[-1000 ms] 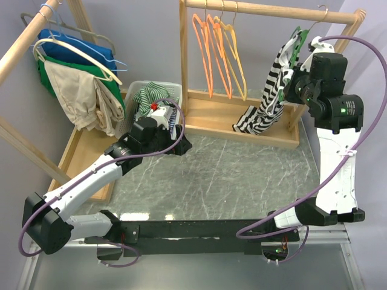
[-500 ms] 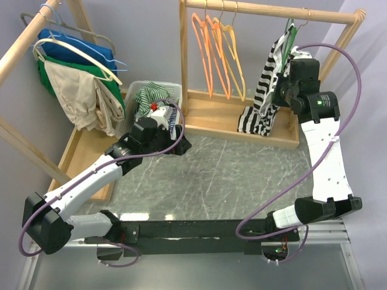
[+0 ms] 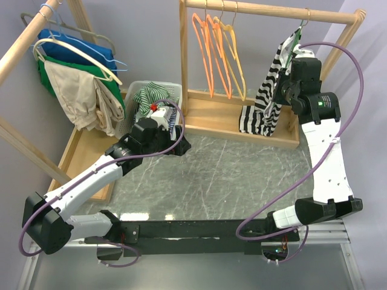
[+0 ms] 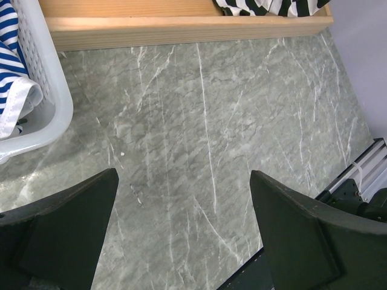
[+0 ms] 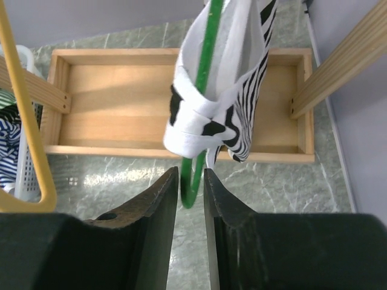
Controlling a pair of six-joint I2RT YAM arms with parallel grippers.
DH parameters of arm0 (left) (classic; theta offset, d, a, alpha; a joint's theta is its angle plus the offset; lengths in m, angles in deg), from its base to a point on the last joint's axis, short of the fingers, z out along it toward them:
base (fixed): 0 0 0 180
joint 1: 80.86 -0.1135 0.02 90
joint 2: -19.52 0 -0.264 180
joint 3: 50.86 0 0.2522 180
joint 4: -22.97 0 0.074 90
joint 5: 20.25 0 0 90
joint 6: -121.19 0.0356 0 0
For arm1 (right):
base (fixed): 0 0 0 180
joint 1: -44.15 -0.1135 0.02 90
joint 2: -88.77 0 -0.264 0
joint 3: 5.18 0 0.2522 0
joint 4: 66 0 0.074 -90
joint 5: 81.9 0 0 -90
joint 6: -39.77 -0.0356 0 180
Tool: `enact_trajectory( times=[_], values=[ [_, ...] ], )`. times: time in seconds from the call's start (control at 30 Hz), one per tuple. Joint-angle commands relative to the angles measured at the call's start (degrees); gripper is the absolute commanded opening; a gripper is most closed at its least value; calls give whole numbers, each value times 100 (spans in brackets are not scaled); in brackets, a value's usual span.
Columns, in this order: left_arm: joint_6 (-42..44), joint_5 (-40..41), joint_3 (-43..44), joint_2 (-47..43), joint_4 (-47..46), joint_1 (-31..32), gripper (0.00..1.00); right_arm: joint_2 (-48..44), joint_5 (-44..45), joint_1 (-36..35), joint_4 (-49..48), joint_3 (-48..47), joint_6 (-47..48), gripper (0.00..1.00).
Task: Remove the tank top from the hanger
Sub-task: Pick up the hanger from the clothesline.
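The black-and-white striped tank top (image 3: 268, 90) hangs on a green hanger (image 3: 294, 43) at the right end of the wooden rail (image 3: 266, 10). Its hem rests in the rack's base tray. My right gripper (image 3: 284, 81) is up beside the garment. In the right wrist view its jaws (image 5: 191, 181) are nearly together around the lower end of the green hanger (image 5: 205, 72), with the tank top (image 5: 248, 66) draped just above. My left gripper (image 3: 181, 145) is well above the table, open and empty (image 4: 184, 199). The tank top's hem shows at the top of the left wrist view (image 4: 272, 7).
Orange and yellow hangers (image 3: 217, 54) hang on the same rail. A yellow one shows at the left of the right wrist view (image 5: 18, 121). A white basket of clothes (image 3: 134, 90) stands by the left gripper (image 4: 51, 109). A second rack with garments (image 3: 78, 78) stands at the far left.
My right arm has shifted slightly left with the green hanger and tank top. The left arm has not moved.
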Motion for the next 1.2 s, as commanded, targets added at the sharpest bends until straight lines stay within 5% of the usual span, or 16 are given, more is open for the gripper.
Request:
enact_trajectory(
  times=[0.0, 0.47, 0.77, 1.17],
  values=[
    [38, 38, 6, -117, -66, 21, 96, -42, 252, -32, -184, -239, 27, 32],
    [56, 38, -11, -64, -31, 21, 96, 90, 525, -40, -281, -28, 18, 31],
    [73, 47, 24, -20, -13, 21, 96, -50, 481, -32, -281, 77, 114, 0],
    [3, 73, 51, -64, -101, 21, 96, 327, 639, -58, 61, -1108, 405, 0]
  ],
)
